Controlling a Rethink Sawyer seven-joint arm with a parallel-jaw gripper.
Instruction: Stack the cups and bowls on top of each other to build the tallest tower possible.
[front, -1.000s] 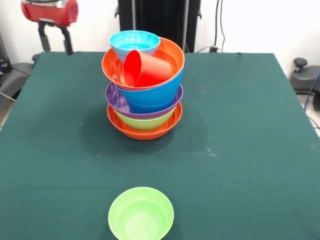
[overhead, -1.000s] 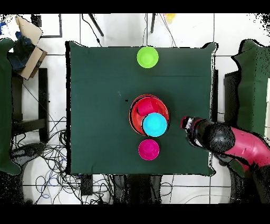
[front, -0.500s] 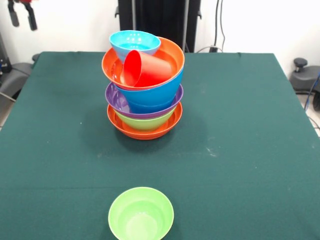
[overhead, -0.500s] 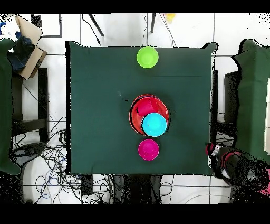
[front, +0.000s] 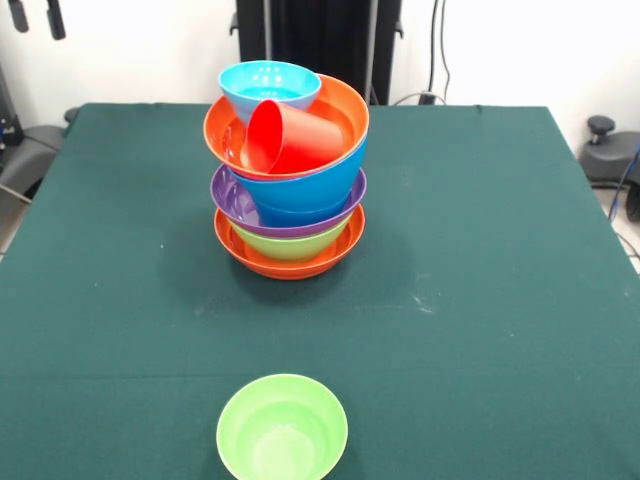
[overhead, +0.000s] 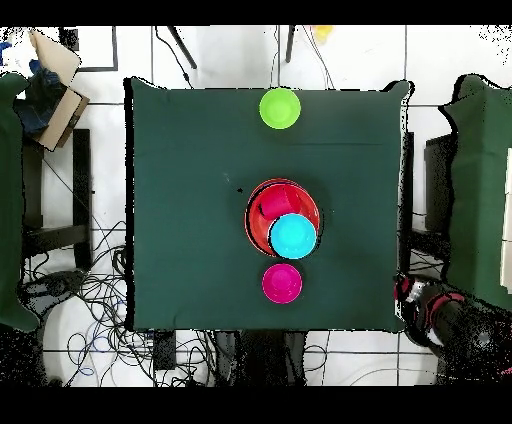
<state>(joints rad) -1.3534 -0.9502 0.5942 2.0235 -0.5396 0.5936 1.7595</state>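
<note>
The tower (front: 288, 190) stands mid-table: a wide orange bowl (front: 290, 258) as base, then green, purple and blue bowls, then a second orange bowl (front: 345, 110) on top. The red cup (front: 290, 137) lies on its side in that top bowl, and a light blue bowl (front: 270, 85) rests tilted on its far rim. A green bowl (front: 282, 428) stands alone at the near edge. A small magenta bowl (overhead: 282, 283) shows only in the overhead view, on the robot's side of the tower (overhead: 283, 218). My gripper (front: 37, 26) hangs open and empty at the top left corner, far from the tower.
The dark green cloth covers the table (front: 480, 300). My arm (overhead: 440, 315) sits off the table's corner near the base. A black stand (front: 320, 40) is behind the table, grey (overhead: 480, 190) stand bases are at the sides, and cables lie on the floor.
My arm has drawn back from beside the tower to beyond the table's corner; the gripper has risen to the front view's top edge. The bowls and cup have not moved.
</note>
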